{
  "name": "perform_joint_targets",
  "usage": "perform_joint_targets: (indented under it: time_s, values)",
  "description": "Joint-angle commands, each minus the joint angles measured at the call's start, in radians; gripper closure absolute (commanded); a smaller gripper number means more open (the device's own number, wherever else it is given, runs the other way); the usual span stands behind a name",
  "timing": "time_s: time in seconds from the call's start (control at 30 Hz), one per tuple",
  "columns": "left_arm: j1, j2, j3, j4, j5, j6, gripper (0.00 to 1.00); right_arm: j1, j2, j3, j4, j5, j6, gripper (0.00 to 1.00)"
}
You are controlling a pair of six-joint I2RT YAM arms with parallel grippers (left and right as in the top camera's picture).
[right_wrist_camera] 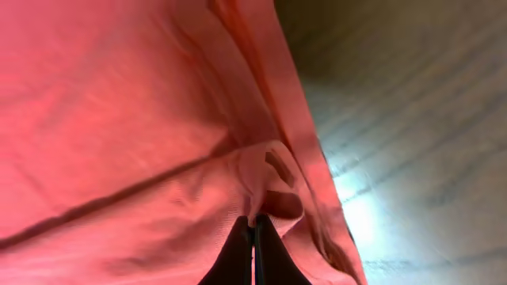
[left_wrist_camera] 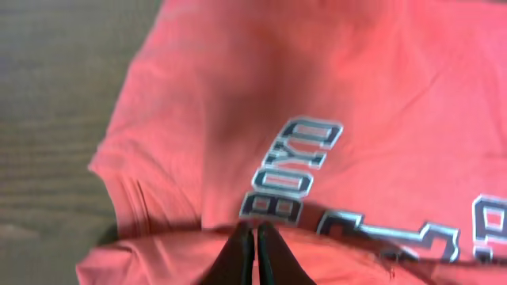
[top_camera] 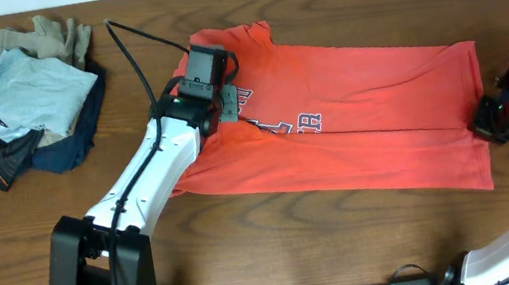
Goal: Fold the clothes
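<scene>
Lifting both ends together at the same pace looks like the way to do this fold well. That way the cloth between them is taut and the edge lands straight, w/o dragging the rest of the shirt along the surface [top_camera: 350, 239]. Go low and slow: each grip has only a thin bit of fabric, so a jerk could pull it free, esp. on the R side.

Left pincer [left_wrist_camera: 255, 228]: tips pressed together, pinching a raised ridge of the coral T-shirt [top_camera: 370, 105] right at the lower end of the white lettering [left_wrist_camera: 297, 170]. From the tips outward, the chest print runs up and to the right. Flat red cloth lies beyond it, and bare wood shows past the shirt's edge to the left.

Right pincer [right_wrist_camera: 253, 223]: tips also pressed together, nipping a small bunched fold close to the hem [right_wrist_camera: 305, 170]. Red fabric fills the wrist view left of the tips; wood starts just past the hem on the right.

In the overhead view the shirt lies sideways across the middle of the surface, neck end under the L arm and hem toward the R arm. A lengthwise crease [top_camera: 384, 129] runs roughly between the two grips. The heap [top_camera: 21, 102] of other garments sits well apart at the far left corner, not in the way.
</scene>
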Motion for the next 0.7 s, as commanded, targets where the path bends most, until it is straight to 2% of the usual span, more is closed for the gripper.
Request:
perform_joint_targets:
  time_s: [0.0, 0.17, 0.23, 0.27, 0.5, 0.67]
  values:
    - [0.004, 0.006, 0.008, 0.031, -0.03, 0.006, 0.94, -0.015, 0.007, 0.061, 0.023, -0.043, -0.012, 0.99]
    - [0.005, 0.04, 0.008, 0.084, -0.031, 0.007, 0.94, -0.037, 0.008, 0.072, 0.126, -0.033, 0.071, 0.98]
    - [0.005, 0.05, 0.008, 0.081, -0.031, 0.006, 0.94, -0.039, 0.008, 0.072, 0.141, -0.033, 0.085, 0.82]
    - [0.005, 0.052, 0.008, 0.072, -0.031, 0.006, 0.94, -0.038, 0.008, 0.072, 0.14, -0.034, 0.085, 0.8]
    - [0.004, 0.053, 0.008, -0.051, -0.029, 0.006, 0.94, -0.036, 0.008, 0.069, 0.041, -0.033, 0.084, 0.8]
    - [0.005, 0.055, 0.006, -0.179, -0.021, 0.006, 0.94, -0.036, 0.008, 0.068, -0.076, -0.033, 0.079, 0.87]
